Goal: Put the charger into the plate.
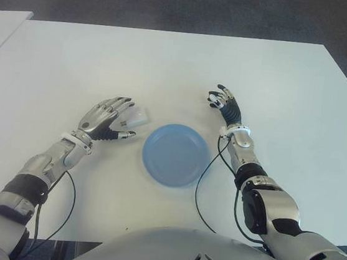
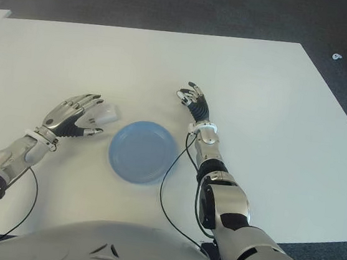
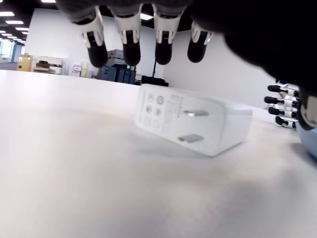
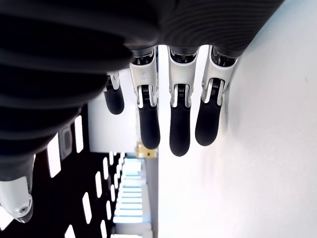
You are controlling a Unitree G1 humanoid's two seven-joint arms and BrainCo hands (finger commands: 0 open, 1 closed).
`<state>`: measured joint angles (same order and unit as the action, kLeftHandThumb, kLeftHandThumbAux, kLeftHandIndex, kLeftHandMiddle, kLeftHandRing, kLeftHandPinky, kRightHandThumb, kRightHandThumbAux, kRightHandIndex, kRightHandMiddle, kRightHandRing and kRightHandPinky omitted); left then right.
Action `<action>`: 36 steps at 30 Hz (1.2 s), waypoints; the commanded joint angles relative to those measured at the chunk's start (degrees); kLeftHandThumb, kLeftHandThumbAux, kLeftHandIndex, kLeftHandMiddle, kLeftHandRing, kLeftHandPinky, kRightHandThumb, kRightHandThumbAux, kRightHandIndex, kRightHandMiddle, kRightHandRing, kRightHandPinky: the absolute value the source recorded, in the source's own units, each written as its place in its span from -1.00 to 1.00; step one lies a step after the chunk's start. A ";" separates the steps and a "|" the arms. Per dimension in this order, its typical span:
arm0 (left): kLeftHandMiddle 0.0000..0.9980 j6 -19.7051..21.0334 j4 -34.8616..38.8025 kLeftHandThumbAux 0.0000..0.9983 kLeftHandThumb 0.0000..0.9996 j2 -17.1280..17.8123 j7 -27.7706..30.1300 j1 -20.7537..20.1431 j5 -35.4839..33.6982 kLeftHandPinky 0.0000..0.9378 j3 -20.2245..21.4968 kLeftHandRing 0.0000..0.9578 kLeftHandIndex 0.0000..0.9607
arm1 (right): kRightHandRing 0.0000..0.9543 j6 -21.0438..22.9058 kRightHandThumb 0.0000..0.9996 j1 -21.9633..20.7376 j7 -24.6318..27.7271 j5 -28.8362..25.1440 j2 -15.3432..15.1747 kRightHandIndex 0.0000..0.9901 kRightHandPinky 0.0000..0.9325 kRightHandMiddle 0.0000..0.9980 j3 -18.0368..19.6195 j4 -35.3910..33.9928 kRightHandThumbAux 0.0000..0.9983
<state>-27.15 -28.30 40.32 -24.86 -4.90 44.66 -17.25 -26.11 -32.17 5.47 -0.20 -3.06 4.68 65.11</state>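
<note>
Item: charger (image 1: pixel 133 119), white plug block, left of centre frame, lying on table (image 1: pixel 168 66) w/ prongs facing the wrist cam. Not in plate.
Item: plate (image 1: pixel 175 155), blue, centre frame, just right of charger, nothing in it.
Item: left hand (image 1: pixel 104 119), over/behind charger, fingers (image 3: pixel 130 42) extended & spread above it, no grip seen, holds nothing.
Item: right hand (image 1: pixel 227 108), right of plate, upper-centre; fingers loosely open, nothing held, idle.

Risks (est.): block is smooth & low; fingers closing from above may push it along the slick top instead of pinching it. Sliding it toward plate could jam on rim or shove plate. Weak pinch → drop short of plate.

Surface: white matte tabletop, bare apart fm above; black cables (image 1: pixel 199 189) trail fm forearms.
Room: grey carpet (image 1: pixel 175 5) beyond table edge; office shelving, ceiling lights in wrist views.
</note>
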 commanded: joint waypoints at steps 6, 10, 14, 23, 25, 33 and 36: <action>-1.00 1.92 -1.58 -0.39 -0.61 -1.41 -2.36 -1.17 1.29 -1.00 -0.07 -1.00 -1.00 | -0.33 3.08 -0.84 3.99 0.01 0.57 0.69 -0.74 -0.30 -0.39 -0.31 3.70 0.13; -1.00 2.32 -2.56 -0.38 -0.59 -1.93 -2.77 -2.03 1.47 -1.00 -0.35 -1.00 -1.00 | -0.32 2.91 -0.84 3.99 0.08 0.57 0.71 -0.74 -0.29 -0.39 -0.33 3.80 0.13; -1.00 2.86 -3.65 -0.37 -0.58 -2.69 -2.90 -3.09 1.76 -1.00 -0.61 -1.00 -1.00 | -0.32 2.83 -0.83 3.96 0.08 0.58 0.76 -0.73 -0.28 -0.38 -0.35 3.85 0.12; -1.00 3.83 -5.06 -0.36 -0.58 -3.71 -3.41 -4.33 2.22 -1.00 -0.92 -1.00 -1.00 | -0.32 3.26 -0.82 3.74 -0.37 0.58 0.98 -0.71 -0.29 -0.39 -0.39 4.03 0.13; -1.00 4.02 -5.45 -0.36 -0.57 -3.90 -3.56 -4.68 2.36 -1.00 -1.07 -1.00 -1.00 | -0.32 3.34 -0.82 3.70 -0.55 0.60 1.04 -0.71 -0.29 -0.39 -0.43 4.03 0.13; -1.00 4.59 -7.40 -0.36 -0.57 -4.72 -3.66 -6.70 2.32 -1.00 -2.01 -1.00 -1.00 | -0.33 3.15 -0.81 3.74 -0.94 0.63 1.28 -0.70 -0.30 -0.40 -0.53 3.84 0.13; -1.00 4.69 -7.90 -0.35 -0.58 -4.89 -3.68 -7.20 2.22 -1.00 -2.26 -1.00 -1.00 | -0.33 3.06 -0.81 3.76 -0.98 0.63 1.32 -0.70 -0.30 -0.40 -0.55 3.82 0.13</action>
<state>-22.79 -35.08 36.14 -27.95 -11.09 46.38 -18.85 -26.54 -32.36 4.59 -0.19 -2.49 4.46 65.60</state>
